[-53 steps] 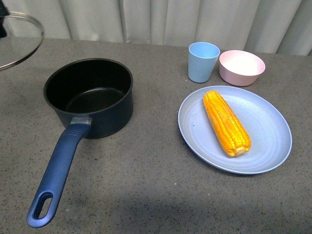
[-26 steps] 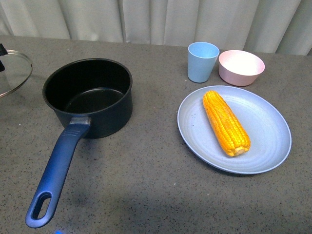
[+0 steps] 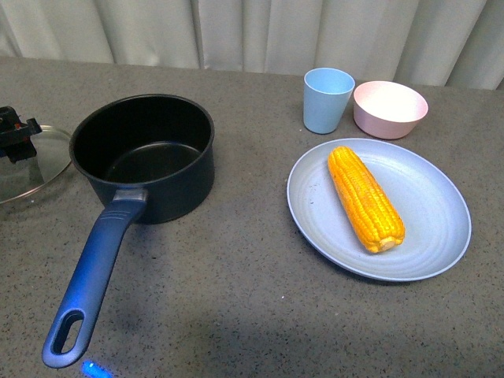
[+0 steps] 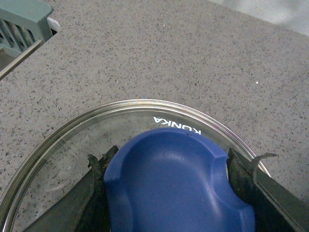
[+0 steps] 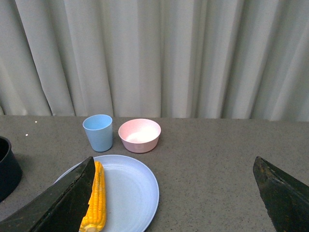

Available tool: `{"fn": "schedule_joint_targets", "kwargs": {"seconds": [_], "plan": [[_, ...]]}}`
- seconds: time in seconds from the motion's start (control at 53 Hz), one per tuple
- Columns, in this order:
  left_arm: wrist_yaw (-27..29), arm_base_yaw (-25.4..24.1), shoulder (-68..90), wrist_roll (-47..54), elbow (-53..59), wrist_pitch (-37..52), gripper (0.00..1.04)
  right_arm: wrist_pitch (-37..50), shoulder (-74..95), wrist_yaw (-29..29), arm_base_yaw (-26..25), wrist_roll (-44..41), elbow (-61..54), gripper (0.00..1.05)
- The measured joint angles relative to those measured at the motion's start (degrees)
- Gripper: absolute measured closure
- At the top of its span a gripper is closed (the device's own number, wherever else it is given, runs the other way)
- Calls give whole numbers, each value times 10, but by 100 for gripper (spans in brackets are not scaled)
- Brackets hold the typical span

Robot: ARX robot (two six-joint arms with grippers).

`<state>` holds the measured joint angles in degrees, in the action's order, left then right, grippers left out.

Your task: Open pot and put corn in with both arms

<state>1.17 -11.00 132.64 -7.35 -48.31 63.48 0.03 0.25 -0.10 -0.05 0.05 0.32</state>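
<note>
Dark navy-blue saucepan point(image 3: 146, 161) uncovered; round glass lid point(image 3: 35, 167) just left of it, blue knob point(image 4: 169, 188) clamped in left gripper point(image 3: 14, 132). Right gripper point(image 5: 169, 200) spread wide, holding nothing. Yellow-orange corn cob point(image 3: 366, 198) lying on pale blue round plate point(image 3: 437, 236), well right of pan.

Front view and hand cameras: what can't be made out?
Front view: the lid is cut off by the left edge; the left hand barely shows.
Left wrist view: the knob blocks whether the lid touches the table.
Right wrist view: a finger of the right hand covers part of the corn.
</note>
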Motion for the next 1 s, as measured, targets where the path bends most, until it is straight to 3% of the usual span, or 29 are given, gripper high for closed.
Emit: {"fn": "schedule_joint_targets", "kwargs": {"seconds": [0.472,0.774,0.962,1.0], "plan": [[-17,8,22,12,-2,-14,46,0,0,0,0,0,0,9],[3,4,-38,15,32,-29,5,0,0,0,0,0,0,9],[11,-1,-183,15,115,-27,6,0,0,0,0,0,0,9],[-16,-4,-202,26,137,4,12,0,0,0,0,0,0,9]]}}
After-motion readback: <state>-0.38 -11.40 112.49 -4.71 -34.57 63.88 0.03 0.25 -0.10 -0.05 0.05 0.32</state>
